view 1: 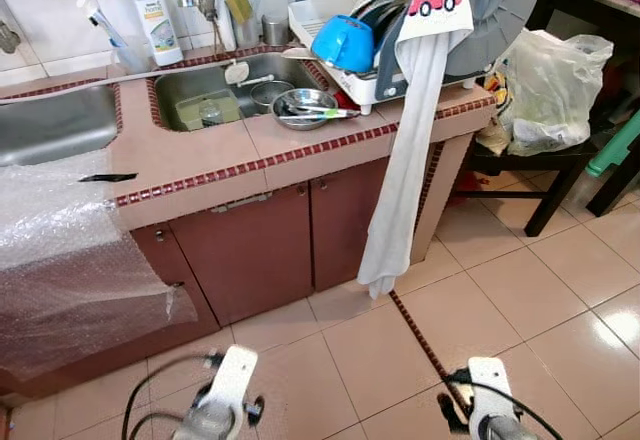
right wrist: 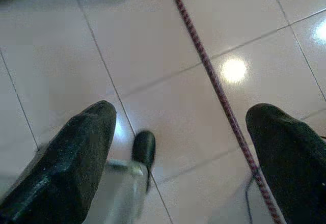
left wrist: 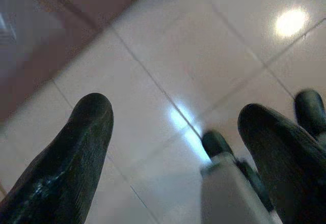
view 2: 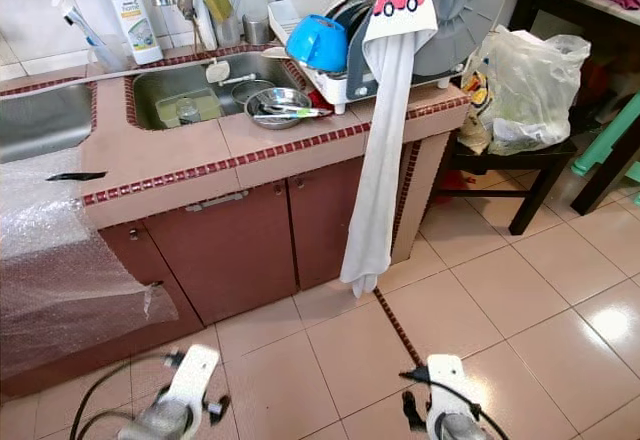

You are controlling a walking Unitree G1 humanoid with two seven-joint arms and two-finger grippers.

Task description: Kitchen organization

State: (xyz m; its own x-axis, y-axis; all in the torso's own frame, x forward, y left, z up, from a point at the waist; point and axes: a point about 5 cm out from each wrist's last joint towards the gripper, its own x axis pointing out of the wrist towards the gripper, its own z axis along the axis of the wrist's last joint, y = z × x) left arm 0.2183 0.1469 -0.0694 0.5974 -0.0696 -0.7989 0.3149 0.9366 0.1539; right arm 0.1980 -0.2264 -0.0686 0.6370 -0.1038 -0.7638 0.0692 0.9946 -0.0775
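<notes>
A: What is in the sink (view 1: 180, 85)?

B: A green tub (view 1: 207, 109) and a small steel pot (view 1: 267, 93); a steel bowl (view 1: 303, 108) sits on the counter (view 1: 200, 155) just beside the sink, with spoons or the like lying in it, their handles pointing to the robot's right.

A: And the rack (view 1: 350, 75)?

B: It holds plates on edge and a blue bowl (view 1: 343, 41) tipped on its side; a big grey lid (view 1: 495, 0) leans at its right end; a long white towel (view 1: 405, 160) hangs down from it, past the cupboard doors, nearly to the floor (view 1: 500, 290); its long way runs straight up and down.

A: What else?

B: A white soap bottle (view 1: 153, 12) stands behind the sink; bubble wrap (view 1: 70, 260) covers the counter on the left; a clear bag (view 1: 555, 85) sits on a dark stool to the right.

A: Where are the hands?

B: Both hang low over the tiles; the wrist views show the left gripper (left wrist: 178, 147) spread wide, holding nothing; the right gripper (right wrist: 183, 142) is the same, and a red striped line (right wrist: 214, 81) in the tiles runs between its fingers.
</notes>
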